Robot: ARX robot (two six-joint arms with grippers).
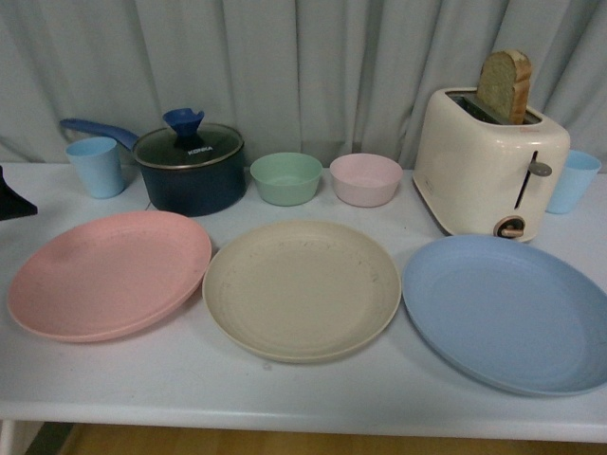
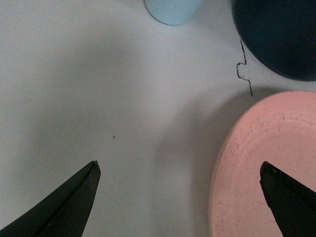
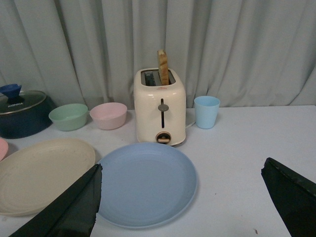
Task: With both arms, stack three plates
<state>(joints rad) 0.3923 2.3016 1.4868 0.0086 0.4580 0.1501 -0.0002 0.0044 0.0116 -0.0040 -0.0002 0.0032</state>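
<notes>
Three plates lie side by side on the white table: the pink plate at left, the beige plate in the middle, the light blue plate at right. None is stacked. A black part of my left arm shows at the far left edge. My left gripper is open above the table, one finger over the pink plate's rim. My right gripper is open and empty, hovering in front of the blue plate, with the beige plate beside it.
Behind the plates stand a light blue cup, a dark blue lidded pot, a green bowl, a pink bowl, a cream toaster with bread, and another blue cup. A grey curtain hangs behind.
</notes>
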